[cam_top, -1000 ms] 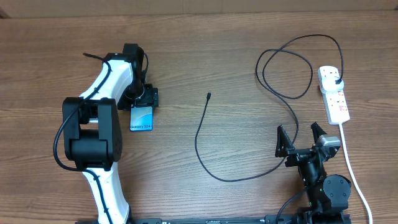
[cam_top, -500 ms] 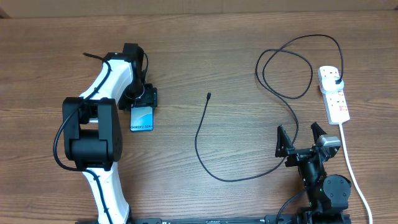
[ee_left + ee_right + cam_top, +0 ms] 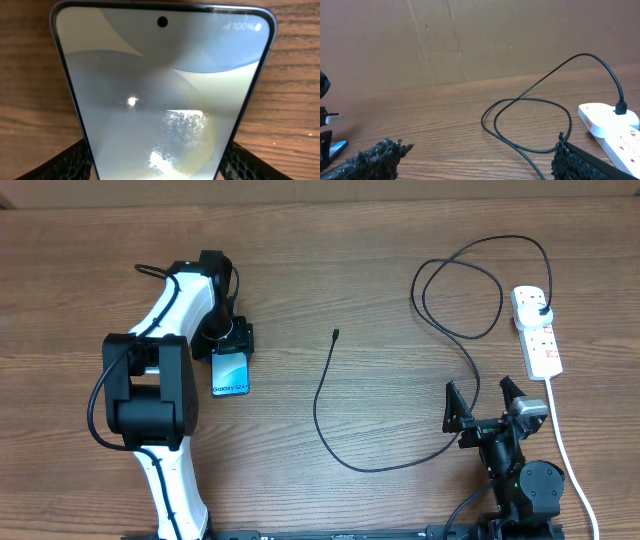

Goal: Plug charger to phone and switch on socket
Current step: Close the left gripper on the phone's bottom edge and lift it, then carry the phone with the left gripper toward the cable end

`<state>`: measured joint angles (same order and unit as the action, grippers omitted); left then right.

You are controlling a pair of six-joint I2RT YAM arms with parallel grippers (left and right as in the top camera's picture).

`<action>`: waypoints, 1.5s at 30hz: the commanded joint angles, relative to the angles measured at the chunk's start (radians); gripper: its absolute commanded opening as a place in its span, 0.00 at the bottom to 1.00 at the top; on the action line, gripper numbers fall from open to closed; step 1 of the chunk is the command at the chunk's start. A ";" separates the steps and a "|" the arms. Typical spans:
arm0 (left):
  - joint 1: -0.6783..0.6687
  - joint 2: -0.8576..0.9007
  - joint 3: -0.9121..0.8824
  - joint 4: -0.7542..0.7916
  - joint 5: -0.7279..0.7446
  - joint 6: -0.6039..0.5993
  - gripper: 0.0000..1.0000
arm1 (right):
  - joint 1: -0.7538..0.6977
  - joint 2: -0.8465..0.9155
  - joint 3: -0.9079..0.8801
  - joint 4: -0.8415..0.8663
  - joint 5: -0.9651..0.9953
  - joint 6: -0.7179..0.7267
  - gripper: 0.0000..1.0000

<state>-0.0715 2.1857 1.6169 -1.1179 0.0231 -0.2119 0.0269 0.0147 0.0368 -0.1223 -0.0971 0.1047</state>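
The phone (image 3: 231, 372) lies flat on the table at the left, its light blue screen up. My left gripper (image 3: 233, 340) is shut on its far end. In the left wrist view the phone (image 3: 160, 75) fills the frame, with the left gripper's (image 3: 155, 167) black fingers against both long edges. The charger cable (image 3: 320, 415) lies loose mid-table, its connector tip (image 3: 336, 334) free, and it loops to a black plug (image 3: 541, 310) seated in the socket (image 3: 537, 332). My right gripper (image 3: 485, 402) is open and empty, near the cable (image 3: 530, 125).
The socket's white cord (image 3: 566, 450) runs down the right side past the right arm. The socket (image 3: 610, 122) also shows at the right of the right wrist view. A cardboard wall (image 3: 470, 40) stands behind the table.
The left gripper and the phone have shifted slightly to the right. The right arm and the cable have not moved.
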 commanded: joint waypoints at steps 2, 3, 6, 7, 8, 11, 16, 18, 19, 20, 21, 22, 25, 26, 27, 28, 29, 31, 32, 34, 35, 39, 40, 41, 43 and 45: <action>0.001 0.013 0.101 -0.061 0.023 -0.126 0.66 | 0.006 -0.012 -0.010 0.006 0.006 -0.001 1.00; 0.001 0.013 0.119 -0.075 0.024 -0.138 0.66 | 0.006 -0.012 -0.010 0.006 0.007 -0.001 1.00; 0.001 0.013 0.167 -0.110 0.045 -0.164 0.66 | 0.006 -0.012 -0.010 0.006 0.006 -0.001 1.00; 0.001 0.013 0.182 -0.119 0.063 -0.164 0.66 | 0.006 -0.012 -0.010 0.006 0.007 -0.001 1.00; 0.001 0.013 0.192 -0.125 0.080 -0.164 0.66 | 0.006 -0.012 -0.010 0.006 0.006 -0.001 1.00; 0.000 0.013 0.208 -0.134 0.114 -0.165 0.66 | 0.006 -0.012 -0.010 0.006 0.007 -0.001 1.00; -0.001 0.013 0.208 -0.134 0.137 -0.190 0.65 | 0.006 -0.012 -0.010 0.006 0.007 -0.001 1.00; -0.001 0.013 0.208 -0.134 0.159 -0.211 0.65 | 0.006 -0.012 -0.010 0.006 0.007 -0.001 1.00; -0.001 0.013 0.207 -0.134 0.170 -0.224 0.64 | 0.006 -0.012 -0.010 0.006 0.007 -0.001 1.00; -0.001 0.013 0.207 -0.134 0.182 -0.237 0.63 | 0.006 -0.012 -0.010 0.006 0.007 -0.001 1.00; -0.001 0.013 0.207 -0.131 0.194 -0.258 0.62 | 0.006 -0.012 -0.010 0.006 0.007 -0.001 1.00; -0.001 0.013 0.207 -0.131 0.204 -0.279 0.61 | 0.006 -0.012 -0.010 0.006 0.006 -0.001 1.00; -0.001 0.013 0.207 -0.132 0.227 -0.348 0.57 | 0.006 -0.012 -0.010 0.006 0.007 -0.001 1.00; -0.001 0.013 0.207 -0.132 0.234 -0.369 0.56 | 0.006 -0.012 -0.010 0.006 0.007 -0.001 1.00; -0.002 0.013 0.207 -0.133 0.240 -0.390 0.55 | 0.006 -0.012 -0.010 0.006 0.007 -0.001 1.00; -0.002 0.013 0.207 -0.135 0.241 -0.410 0.53 | 0.006 -0.012 -0.010 0.006 0.007 -0.001 1.00; -0.002 0.013 0.207 -0.137 0.241 -0.433 0.51 | 0.006 -0.012 -0.010 0.006 0.007 -0.001 1.00; -0.002 0.013 0.207 -0.139 0.241 -0.452 0.50 | 0.006 -0.012 -0.010 0.006 0.007 -0.001 1.00; -0.004 0.013 0.207 -0.140 0.241 -0.459 0.49 | 0.006 -0.012 -0.010 0.006 0.006 -0.001 1.00; -0.010 0.013 0.207 -0.138 0.241 -0.459 0.49 | 0.006 -0.012 -0.010 0.006 0.006 -0.001 1.00; -0.016 0.013 0.207 -0.138 0.241 -0.465 0.50 | 0.006 -0.012 -0.010 0.006 0.007 -0.001 1.00; -0.042 0.013 0.207 -0.135 0.240 -0.477 0.50 | 0.006 -0.012 -0.010 0.006 0.006 -0.001 1.00; -0.048 0.013 0.207 -0.134 0.240 -0.477 0.51 | 0.006 -0.012 -0.010 0.006 0.007 -0.001 1.00; -0.056 0.013 0.207 -0.132 0.240 -0.477 0.51 | 0.006 -0.012 -0.010 0.006 0.007 -0.001 1.00; -0.072 0.013 0.207 -0.129 0.237 -0.476 0.52 | 0.006 -0.012 -0.010 0.006 0.006 -0.001 1.00; -0.087 0.013 0.207 -0.126 0.233 -0.476 0.52 | 0.006 -0.012 -0.010 0.006 0.007 -0.001 1.00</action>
<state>-0.1318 2.2013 1.7958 -1.2453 0.2428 -0.6636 0.0273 0.0147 0.0368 -0.1230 -0.0971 0.1043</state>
